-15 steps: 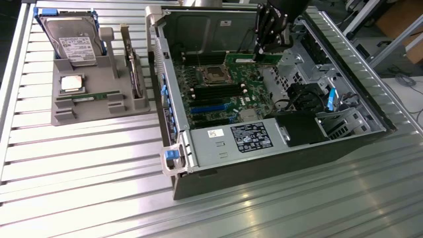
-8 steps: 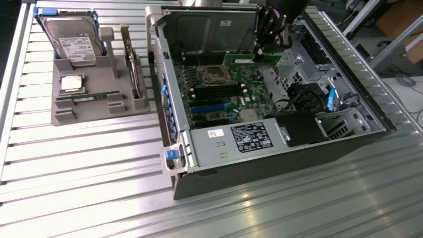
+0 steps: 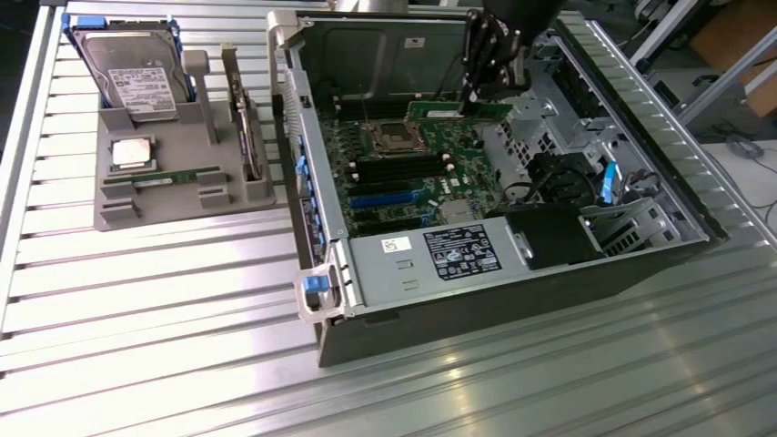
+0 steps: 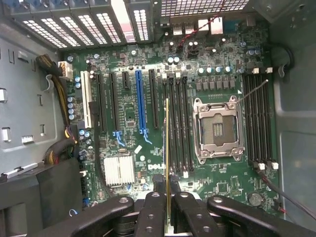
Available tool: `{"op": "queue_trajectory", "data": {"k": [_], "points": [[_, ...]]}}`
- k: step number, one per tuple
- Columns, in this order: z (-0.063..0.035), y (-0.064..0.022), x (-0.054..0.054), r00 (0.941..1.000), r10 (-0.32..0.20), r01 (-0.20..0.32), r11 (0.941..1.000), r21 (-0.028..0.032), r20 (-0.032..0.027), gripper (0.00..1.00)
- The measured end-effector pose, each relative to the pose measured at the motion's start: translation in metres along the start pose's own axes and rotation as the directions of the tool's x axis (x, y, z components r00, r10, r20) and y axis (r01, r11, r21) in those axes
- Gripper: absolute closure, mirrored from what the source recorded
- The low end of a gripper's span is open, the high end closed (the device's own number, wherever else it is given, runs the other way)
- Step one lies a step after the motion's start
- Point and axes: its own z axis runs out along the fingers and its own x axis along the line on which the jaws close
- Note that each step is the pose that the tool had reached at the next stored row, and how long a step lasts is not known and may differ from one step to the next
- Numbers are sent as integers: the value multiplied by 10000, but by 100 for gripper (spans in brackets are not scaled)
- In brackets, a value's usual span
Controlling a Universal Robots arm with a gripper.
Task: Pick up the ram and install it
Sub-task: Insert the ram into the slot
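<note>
Install step: the gripper (image 4: 168, 197) clamped the ram (image 4: 168, 143) edge-on over the memory slots (image 4: 183, 123); seating it called for exact alignment

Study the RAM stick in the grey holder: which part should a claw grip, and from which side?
Pinch the RAM stick's flat faces midway, coming straight down. It seems to stand on edge in the grey holder, so its top edge is free; the holder's walls probably block side approaches.
</note>
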Motion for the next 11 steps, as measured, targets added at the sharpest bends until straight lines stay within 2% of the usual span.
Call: {"op": "queue_trajectory", "data": {"k": [11], "points": [[35, 41, 3, 10000, 5, -5, 10000, 0, 1, 86]]}}
